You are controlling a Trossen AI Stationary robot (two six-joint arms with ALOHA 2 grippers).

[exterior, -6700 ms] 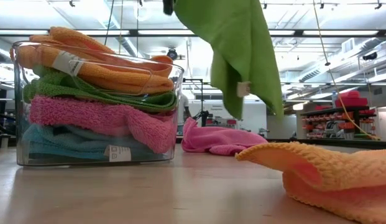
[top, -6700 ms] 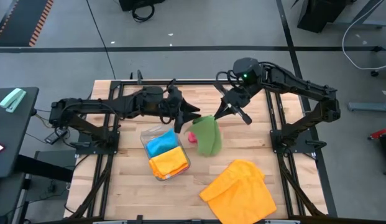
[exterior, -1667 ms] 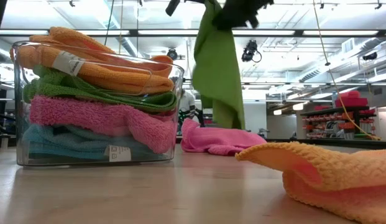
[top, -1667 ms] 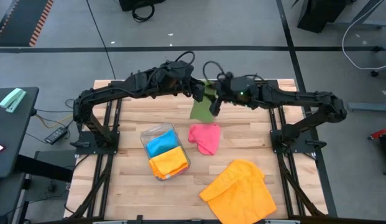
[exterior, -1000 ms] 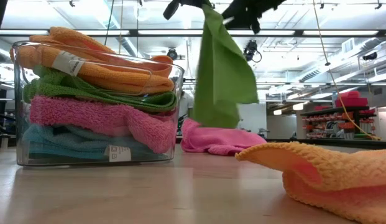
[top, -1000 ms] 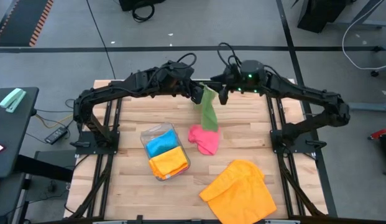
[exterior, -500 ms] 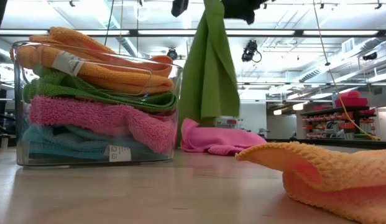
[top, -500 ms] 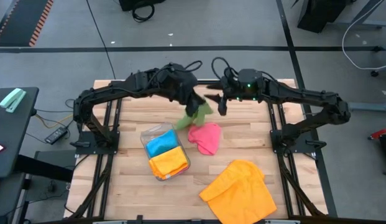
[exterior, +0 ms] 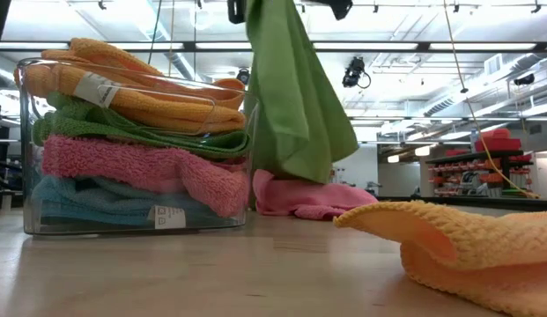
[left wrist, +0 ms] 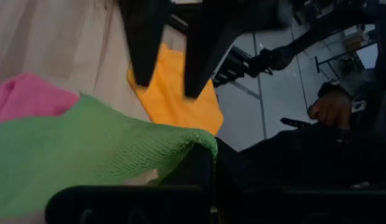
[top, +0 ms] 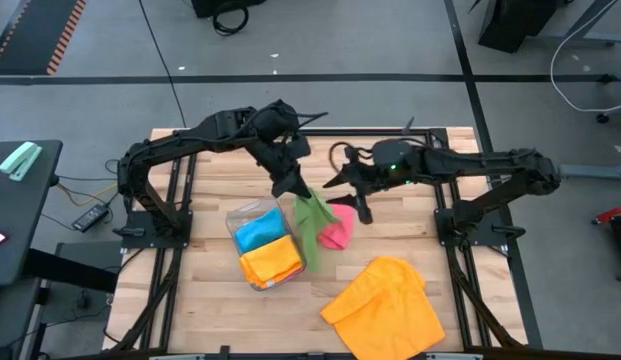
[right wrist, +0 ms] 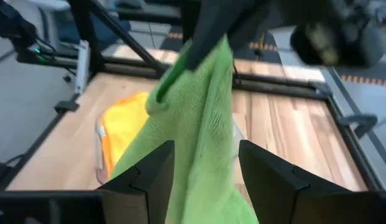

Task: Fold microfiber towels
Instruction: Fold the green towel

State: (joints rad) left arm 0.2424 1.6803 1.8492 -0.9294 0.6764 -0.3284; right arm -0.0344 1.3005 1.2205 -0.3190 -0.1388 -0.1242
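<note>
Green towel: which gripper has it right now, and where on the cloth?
The left gripper is shut on the green towel at a top corner, so it hangs free. The right gripper is open beside it, holding nothing.

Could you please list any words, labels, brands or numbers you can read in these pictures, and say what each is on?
None can be read.
White care tag on the top orange towel in the clear bin: print too small to read.
White care tag on the blue towel at the bottom: also too small.
</note>
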